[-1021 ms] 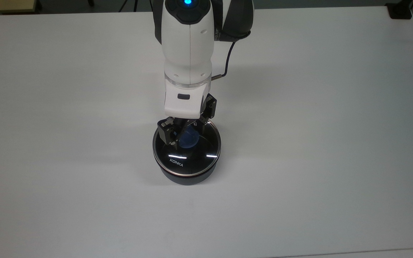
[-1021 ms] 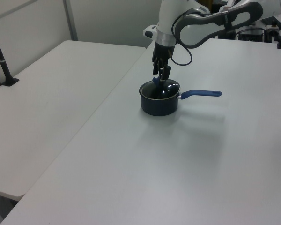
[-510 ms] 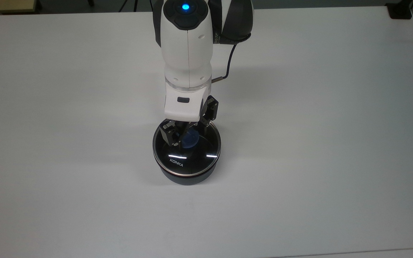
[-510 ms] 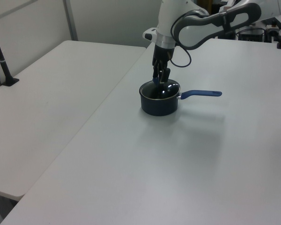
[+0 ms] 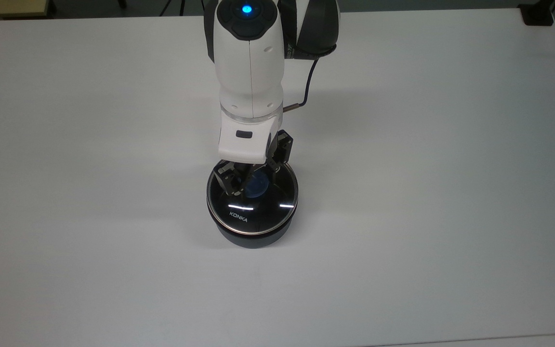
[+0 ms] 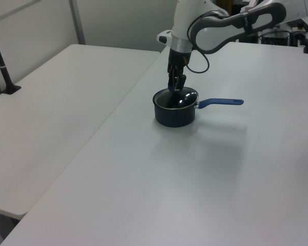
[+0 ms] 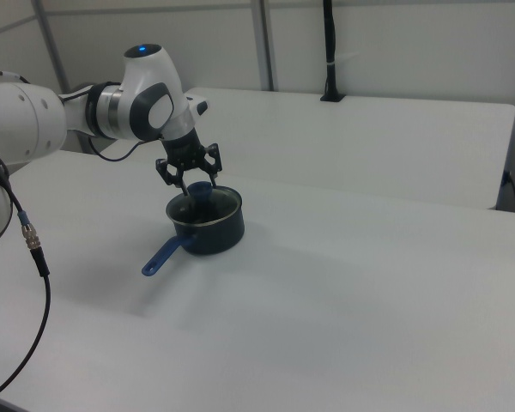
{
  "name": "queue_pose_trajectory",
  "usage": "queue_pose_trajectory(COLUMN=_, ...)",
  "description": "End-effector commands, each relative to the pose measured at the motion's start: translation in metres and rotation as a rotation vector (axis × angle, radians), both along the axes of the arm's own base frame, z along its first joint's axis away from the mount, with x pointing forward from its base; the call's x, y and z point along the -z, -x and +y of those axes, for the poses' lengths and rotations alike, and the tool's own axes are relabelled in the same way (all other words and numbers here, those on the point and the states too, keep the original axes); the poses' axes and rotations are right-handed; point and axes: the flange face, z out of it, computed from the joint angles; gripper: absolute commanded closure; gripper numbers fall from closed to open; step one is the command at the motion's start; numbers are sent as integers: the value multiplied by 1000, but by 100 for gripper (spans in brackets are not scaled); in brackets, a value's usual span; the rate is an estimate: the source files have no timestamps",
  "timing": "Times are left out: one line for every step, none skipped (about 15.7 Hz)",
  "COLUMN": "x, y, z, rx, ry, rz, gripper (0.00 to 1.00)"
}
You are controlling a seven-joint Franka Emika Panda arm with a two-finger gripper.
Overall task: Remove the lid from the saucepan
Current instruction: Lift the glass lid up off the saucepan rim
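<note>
The dark navy saucepan (image 5: 253, 240) stands in the middle of the white table (image 5: 427, 193), with the glass lid (image 5: 258, 218) on top and its white KONKA lettering facing the top view's bottom. My gripper (image 5: 252, 180) comes down from above, its fingers on either side of the lid's blue knob (image 5: 258, 188). In the left view the saucepan (image 6: 174, 117) points its long blue handle (image 6: 223, 102) to the left view's right, and the gripper (image 6: 175, 86) stands over the rim. In the right view the gripper (image 7: 193, 178) is above the saucepan (image 7: 215, 233), whose handle (image 7: 161, 256) points to the lower left.
A black cable (image 5: 308, 79) hangs beside the arm. A second white table (image 6: 56, 102) adjoins the work table and carries a black clamped post (image 6: 2, 66). A black object (image 5: 537, 14) sits at the table's far right corner in the top view.
The fingers have drawn in around the blue knob. The lid has shifted very slightly toward the top view's upper right; the arm has hardly moved.
</note>
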Motion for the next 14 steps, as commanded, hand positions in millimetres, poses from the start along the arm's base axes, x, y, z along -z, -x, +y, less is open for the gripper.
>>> queue_pose_trajectory(x=-3, y=4, z=0, rx=20, ry=-12, rz=35, gripper=8)
queue_pose_trajectory(x=-2, y=6, z=-5, rx=20, ry=-6, rz=60, gripper=8)
queue_pose_trajectory(x=-3, y=7, z=-7, rx=17, ry=5, rz=67, gripper=10)
queue_pose_trajectory(x=-2, y=7, z=-7, rx=9, ry=8, rz=68, gripper=12)
queue_pose_trajectory(x=-1, y=7, z=-7, rx=8, ry=9, rz=70, gripper=16)
queue_pose_trajectory(x=-1, y=7, z=-7, rx=9, ry=6, rz=70, gripper=18)
queue_pose_trajectory(x=0, y=7, z=-7, rx=11, ry=-2, rz=72, gripper=18)
queue_pose_trajectory(x=1, y=6, z=-6, rx=10, ry=-2, rz=72, gripper=18)
queue_pose_trajectory(x=1, y=6, z=-6, rx=9, ry=-2, rz=69, gripper=22)
queue_pose_trajectory(x=2, y=6, z=-6, rx=9, ry=0, rz=71, gripper=29)
queue_pose_trajectory(x=2, y=6, z=-7, rx=9, ry=0, rz=69, gripper=30)
queue_pose_trajectory(x=1, y=6, z=-7, rx=9, ry=-1, rz=68, gripper=36)
queue_pose_trajectory(x=0, y=6, z=-7, rx=11, ry=-4, rz=67, gripper=40)
queue_pose_trajectory(x=-1, y=5, z=-8, rx=16, ry=-5, rz=65, gripper=40)
